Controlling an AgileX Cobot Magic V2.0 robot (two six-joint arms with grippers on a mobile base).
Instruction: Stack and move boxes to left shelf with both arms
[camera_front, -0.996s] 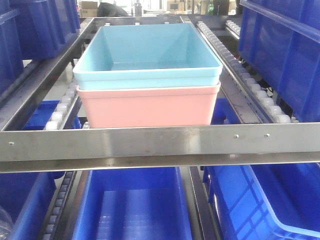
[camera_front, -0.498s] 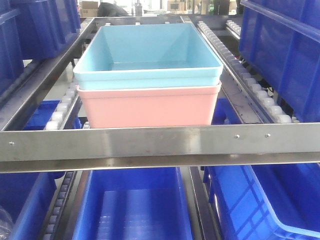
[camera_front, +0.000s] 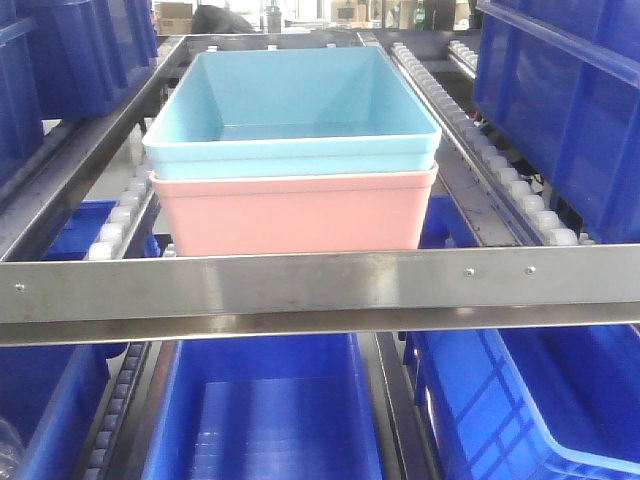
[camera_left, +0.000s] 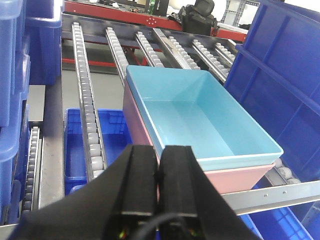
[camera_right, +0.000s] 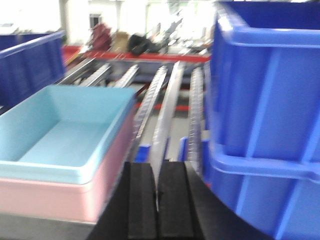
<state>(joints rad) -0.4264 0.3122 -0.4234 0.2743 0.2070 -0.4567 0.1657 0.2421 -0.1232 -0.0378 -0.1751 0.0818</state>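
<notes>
The light blue box (camera_front: 290, 100) sits nested in the pink box (camera_front: 295, 215), and the stack rests on the middle shelf just behind its steel front bar (camera_front: 320, 290). Neither arm shows in the front view. In the left wrist view my left gripper (camera_left: 159, 152) is shut with nothing in it. It hovers in front of the near left corner of the blue box (camera_left: 200, 115) and pink box (camera_left: 240, 177). In the blurred right wrist view my right gripper (camera_right: 157, 167) is shut and empty, to the right of the blue box (camera_right: 60, 135) and pink box (camera_right: 50, 200).
White roller rails (camera_front: 120, 215) (camera_front: 520, 190) flank the stack. Tall dark-blue bins (camera_front: 570, 110) stand at the right and another at the left (camera_front: 60, 60). More dark-blue bins (camera_front: 270, 420) sit on the level below. A dark-blue bin (camera_right: 265, 100) looms close to my right gripper.
The whole front view has shifted a few pixels to the left. The stacked boxes keep their place on the shelf.
</notes>
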